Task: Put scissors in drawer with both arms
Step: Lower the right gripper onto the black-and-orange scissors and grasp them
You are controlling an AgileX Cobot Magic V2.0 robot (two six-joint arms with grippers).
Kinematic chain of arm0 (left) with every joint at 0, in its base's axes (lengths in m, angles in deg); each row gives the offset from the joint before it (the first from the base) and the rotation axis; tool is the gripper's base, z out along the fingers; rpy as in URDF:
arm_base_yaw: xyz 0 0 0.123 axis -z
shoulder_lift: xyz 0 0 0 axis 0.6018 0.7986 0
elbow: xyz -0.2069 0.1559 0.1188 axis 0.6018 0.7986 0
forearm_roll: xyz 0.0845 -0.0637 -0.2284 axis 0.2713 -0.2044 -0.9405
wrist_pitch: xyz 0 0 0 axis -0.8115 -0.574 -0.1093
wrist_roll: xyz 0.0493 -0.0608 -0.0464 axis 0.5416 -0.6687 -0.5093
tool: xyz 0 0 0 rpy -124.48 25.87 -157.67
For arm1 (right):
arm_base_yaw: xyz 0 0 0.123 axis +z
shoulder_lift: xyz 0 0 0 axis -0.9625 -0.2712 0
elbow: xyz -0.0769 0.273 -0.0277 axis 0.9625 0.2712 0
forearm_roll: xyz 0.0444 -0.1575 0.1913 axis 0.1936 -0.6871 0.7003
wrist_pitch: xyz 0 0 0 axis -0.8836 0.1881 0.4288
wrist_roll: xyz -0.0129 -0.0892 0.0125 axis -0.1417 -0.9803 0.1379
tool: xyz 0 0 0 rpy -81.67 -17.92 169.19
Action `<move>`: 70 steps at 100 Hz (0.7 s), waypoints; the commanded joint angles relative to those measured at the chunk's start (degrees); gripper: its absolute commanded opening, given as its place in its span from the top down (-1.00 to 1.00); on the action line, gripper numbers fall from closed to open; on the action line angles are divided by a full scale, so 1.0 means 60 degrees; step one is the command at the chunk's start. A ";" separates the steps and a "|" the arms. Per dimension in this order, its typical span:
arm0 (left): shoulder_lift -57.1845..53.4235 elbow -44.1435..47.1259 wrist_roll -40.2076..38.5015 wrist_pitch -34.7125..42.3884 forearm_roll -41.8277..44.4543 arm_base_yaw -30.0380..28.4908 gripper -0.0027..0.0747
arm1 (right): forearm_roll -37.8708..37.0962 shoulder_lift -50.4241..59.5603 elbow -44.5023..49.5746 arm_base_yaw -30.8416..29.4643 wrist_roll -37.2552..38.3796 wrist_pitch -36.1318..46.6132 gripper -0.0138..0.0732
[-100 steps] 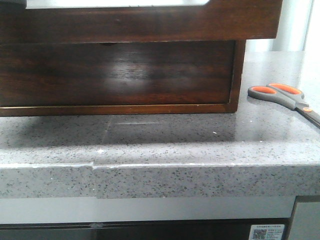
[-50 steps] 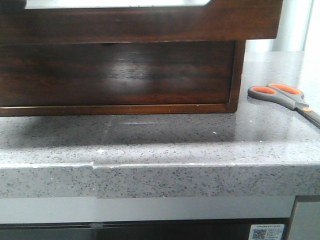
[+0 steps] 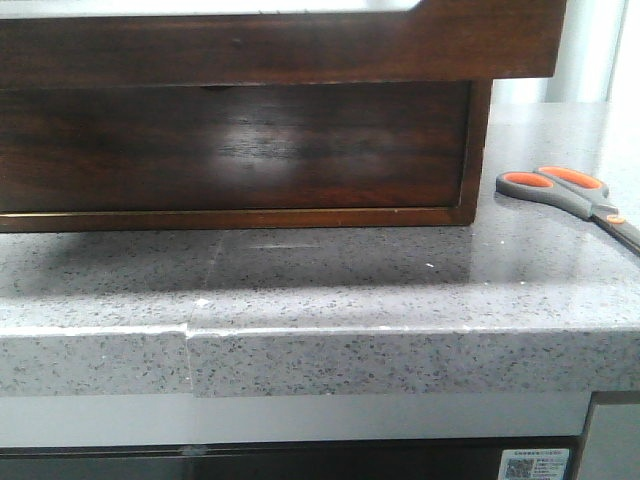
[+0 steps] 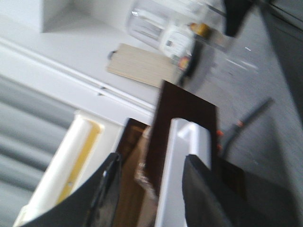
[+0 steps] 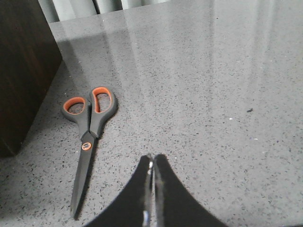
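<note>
Scissors (image 5: 87,137) whole in R wrist view, front crops blades

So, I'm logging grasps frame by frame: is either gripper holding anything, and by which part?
Right gripper is shut on nothing; the scissors lie untouched on the counter. Left gripper is open, astride the drawer front's top edge, no grip yet.

Front view, top left corner: half a second ago a small dark shape covered the left end of the long round-cornered white cutout (image 3: 200,5) in the wide glossy dark-brown wooden drawer (image 3: 300,50); that shape is now gone; the white strip runs unbroken to the picture's left edge; too little of the shape showed to say what it was; the pale sheen on the dark glossy wooden panel (image 3: 250,150) beneath has possibly brightened slightly.
</note>
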 commanded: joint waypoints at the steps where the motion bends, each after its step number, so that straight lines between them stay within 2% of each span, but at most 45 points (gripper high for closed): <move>1: -0.0192 -0.0315 -0.0150 0.0726 -0.1812 0.0071 0.17 | -0.0083 -0.0171 -0.0298 0.0008 -0.0100 0.0759 0.82; 14: -0.0674 -0.0315 -0.0150 0.0794 -0.2917 0.0071 0.17 | -0.0141 -0.0171 -0.0340 0.0008 -0.0100 0.0605 0.82; 29: -0.1494 -0.0315 -0.0150 0.0266 -0.2964 0.0071 0.17 | -0.0276 -0.0682 -0.0890 0.0008 -0.0108 0.0157 0.82; 53: -0.2468 -0.0315 -0.0150 -0.0934 -0.2964 0.0071 0.17 | -0.0325 -0.2866 -0.2556 0.0304 -0.0764 -0.0267 0.80; 62: -0.2612 -0.0315 -0.0150 -0.1053 -0.2964 0.0071 0.17 | -0.0325 -0.3923 -0.3441 0.0741 -0.1006 -0.0887 0.67; 70: -0.2671 -0.0315 -0.0150 -0.1073 -0.2964 0.0071 0.17 | -0.0325 -0.4820 -0.4200 0.1125 -0.1147 -0.1554 0.40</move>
